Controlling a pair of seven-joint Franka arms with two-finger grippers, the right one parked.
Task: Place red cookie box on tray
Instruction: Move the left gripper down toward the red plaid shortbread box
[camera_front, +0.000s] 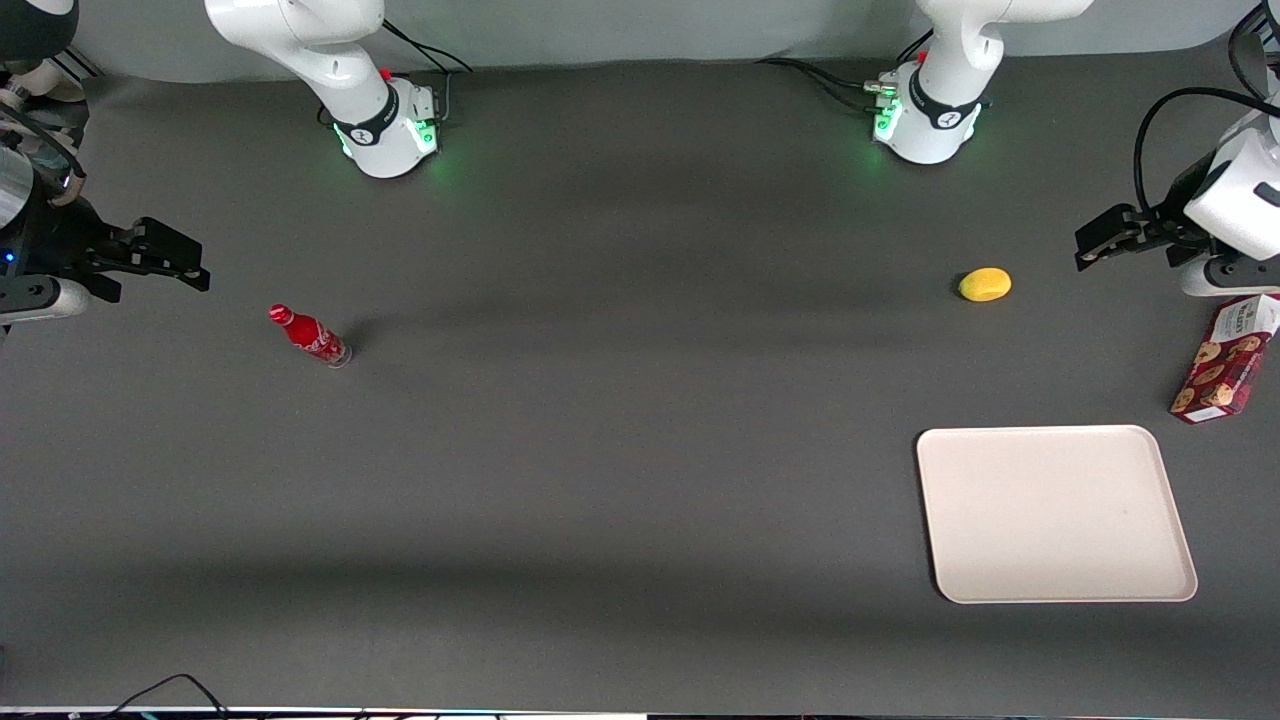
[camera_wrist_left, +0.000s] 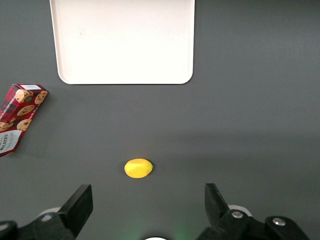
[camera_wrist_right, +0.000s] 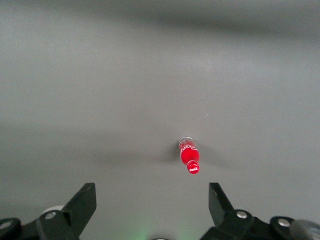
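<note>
Front view shows nothing done yet: the dark-red tartan cookie box (camera_front: 1226, 360) lies on the table beside the empty cream-white rectangular tray (camera_front: 1055, 515), untouched, while the left gripper (camera_wrist_left: 149, 205) hovers nearby, jaws spread, empty.

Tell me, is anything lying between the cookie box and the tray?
No. In the front view only bare dark table separates the red cookie box from the tray. The lemon lies farther from the camera, and the open gripper hangs above the table near the box.
</note>
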